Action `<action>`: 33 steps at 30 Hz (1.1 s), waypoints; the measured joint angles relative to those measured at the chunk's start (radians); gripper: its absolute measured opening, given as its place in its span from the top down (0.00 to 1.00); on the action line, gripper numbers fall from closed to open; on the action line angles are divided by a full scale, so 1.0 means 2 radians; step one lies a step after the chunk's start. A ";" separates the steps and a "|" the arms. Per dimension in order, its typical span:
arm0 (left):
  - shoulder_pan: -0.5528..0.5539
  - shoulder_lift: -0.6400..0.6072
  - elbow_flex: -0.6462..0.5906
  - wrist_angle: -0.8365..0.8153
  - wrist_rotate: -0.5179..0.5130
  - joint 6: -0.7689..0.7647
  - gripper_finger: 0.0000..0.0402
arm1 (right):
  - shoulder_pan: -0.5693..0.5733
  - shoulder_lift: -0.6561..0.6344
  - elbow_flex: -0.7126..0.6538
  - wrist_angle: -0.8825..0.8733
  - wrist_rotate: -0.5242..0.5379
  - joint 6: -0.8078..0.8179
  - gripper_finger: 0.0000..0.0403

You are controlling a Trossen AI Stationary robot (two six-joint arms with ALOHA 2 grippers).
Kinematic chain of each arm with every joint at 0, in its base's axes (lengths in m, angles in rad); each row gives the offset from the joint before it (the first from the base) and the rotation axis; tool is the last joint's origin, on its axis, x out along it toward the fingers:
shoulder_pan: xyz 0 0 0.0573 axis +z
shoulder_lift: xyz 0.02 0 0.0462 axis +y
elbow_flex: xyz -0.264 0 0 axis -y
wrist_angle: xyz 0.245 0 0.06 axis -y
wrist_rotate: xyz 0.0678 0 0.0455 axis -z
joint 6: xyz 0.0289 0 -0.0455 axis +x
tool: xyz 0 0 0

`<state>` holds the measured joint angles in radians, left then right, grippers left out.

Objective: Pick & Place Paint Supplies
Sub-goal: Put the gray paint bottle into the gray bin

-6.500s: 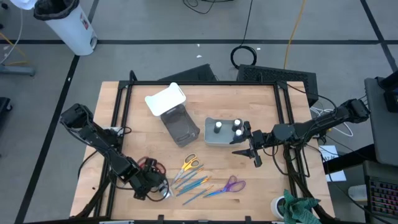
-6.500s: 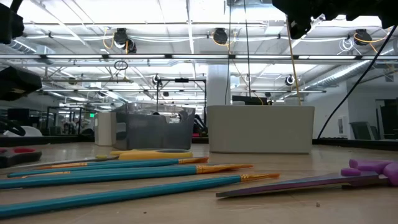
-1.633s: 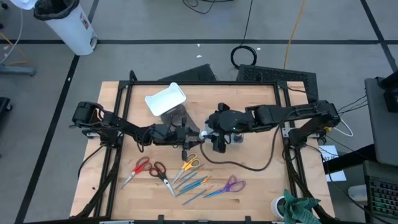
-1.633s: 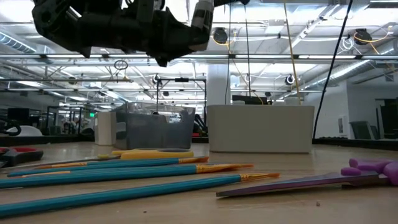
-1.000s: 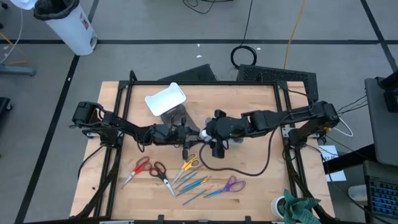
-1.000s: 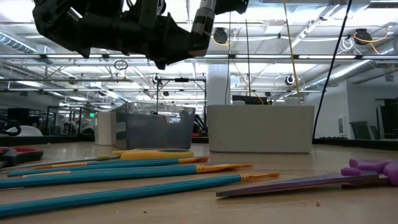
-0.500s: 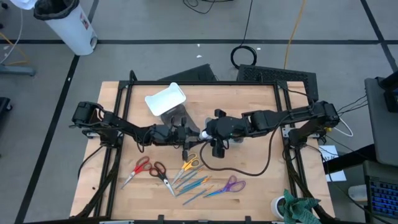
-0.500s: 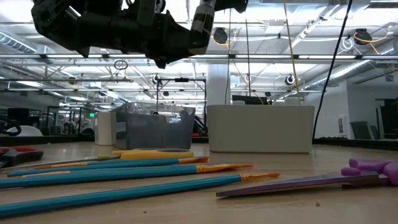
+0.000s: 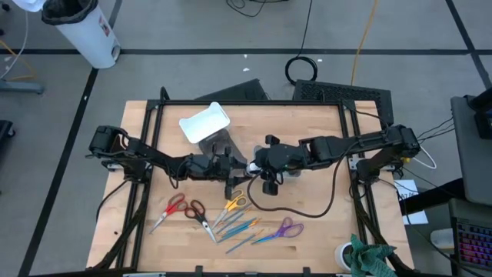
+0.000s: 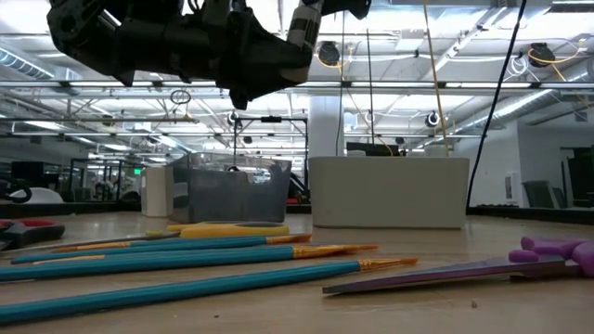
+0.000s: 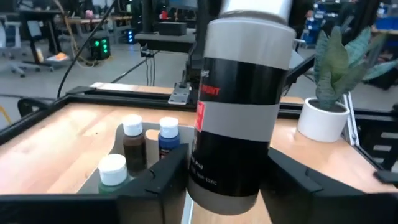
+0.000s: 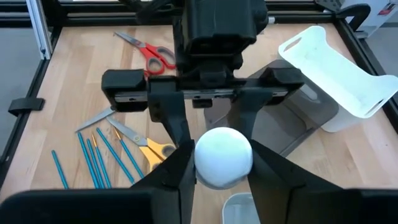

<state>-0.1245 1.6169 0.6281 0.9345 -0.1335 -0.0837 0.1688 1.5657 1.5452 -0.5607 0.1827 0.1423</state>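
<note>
Main worry here is the handoff going sloppy. The bottle (image 11: 233, 118) hangs in mid-air over the middle of the table. The right gripper (image 12: 224, 165) pinches its white cap, and the left gripper (image 11: 227, 186) sits around its body, though I can't tell if that one is actually clamping. If one side lets go before the other has a solid hold, I reckon the bottle drops between the grey bin and the grey tray below. Count-wise: one bottle in the air, three more bottles (image 11: 132, 140) standing in the grey tray (image 11: 112, 142), four scissors (red (image 9: 172, 208), a darker pair (image 9: 198, 215), yellow (image 9: 233, 203), purple (image 9: 286, 228)), and four or five brushes (image 9: 234, 229), too bunched to be sure.
</note>
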 joint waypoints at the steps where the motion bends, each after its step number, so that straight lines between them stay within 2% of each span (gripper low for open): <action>1: 0.000 0.000 0.000 0.001 -0.001 -0.002 0.50 | 0.000 -0.002 0.000 -0.003 0.000 -0.001 0.74; 8: 0.001 -0.031 0.000 -0.013 0.000 0.027 0.27 | -0.001 -0.021 -0.001 -0.046 0.002 0.002 0.74; 14: 0.001 -0.067 0.000 -0.062 0.000 0.041 0.15 | -0.004 -0.045 0.000 -0.084 0.030 0.019 0.74; 17: 0.000 -0.071 0.000 -0.061 0.000 0.038 0.13 | -0.006 -0.048 -0.006 -0.115 0.029 0.029 0.74; 22: 0.000 -0.075 0.000 -0.066 0.001 0.037 0.12 | -0.016 -0.047 -0.046 -0.101 0.028 0.029 0.74; 28: 0.000 -0.074 0.000 -0.073 0.001 0.038 0.12 | -0.037 -0.047 -0.110 -0.045 0.024 0.030 0.74; 33: 0.000 -0.074 0.000 -0.075 0.001 0.039 0.12 | -0.051 -0.047 -0.148 -0.009 0.000 0.039 0.74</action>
<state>-0.1242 1.4689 0.6281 0.7845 -0.1314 -0.0058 0.0659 1.4719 1.2496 -0.5791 0.1823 0.2202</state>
